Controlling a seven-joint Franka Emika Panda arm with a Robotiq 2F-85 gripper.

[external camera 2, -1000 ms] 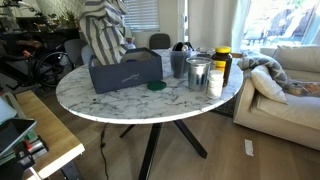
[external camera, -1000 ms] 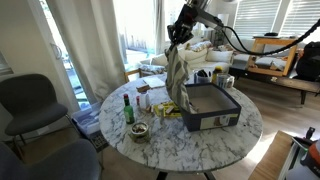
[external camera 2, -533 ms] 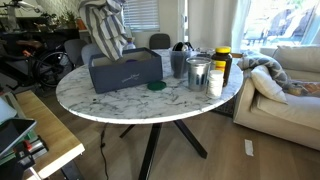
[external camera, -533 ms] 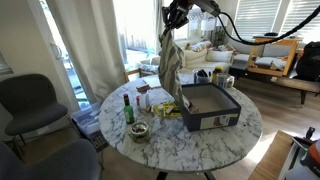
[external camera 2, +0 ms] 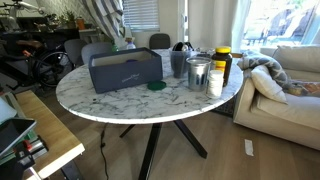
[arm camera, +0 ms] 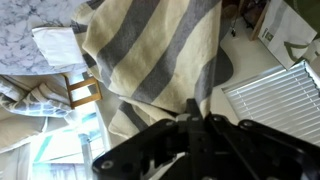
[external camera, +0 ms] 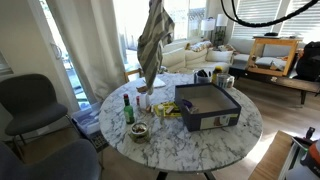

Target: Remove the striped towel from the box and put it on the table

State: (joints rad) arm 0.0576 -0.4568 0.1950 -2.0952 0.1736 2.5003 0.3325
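Note:
The striped towel (external camera: 152,42), beige with grey stripes, hangs high in the air, clear of the dark box (external camera: 208,106) and to its left over the table. In an exterior view only its lower end shows at the top edge (external camera 2: 103,12), behind the box (external camera 2: 125,70). In the wrist view my gripper (arm camera: 192,115) is shut on a fold of the towel (arm camera: 150,55), which hangs below it. The gripper itself is out of frame in both exterior views.
On the round marble table (external camera: 180,140) stand a green bottle (external camera: 128,108), a small bowl (external camera: 139,131), snack packets (external camera: 167,109) and cups. A metal can (external camera 2: 198,73), jars (external camera 2: 221,62) and a green coaster (external camera 2: 155,86) sit near the box. Chairs and sofas surround the table.
The gripper has lifted the towel higher and carried it away from the box, toward the bottle side of the table. The towel now hangs fully clear of the box.

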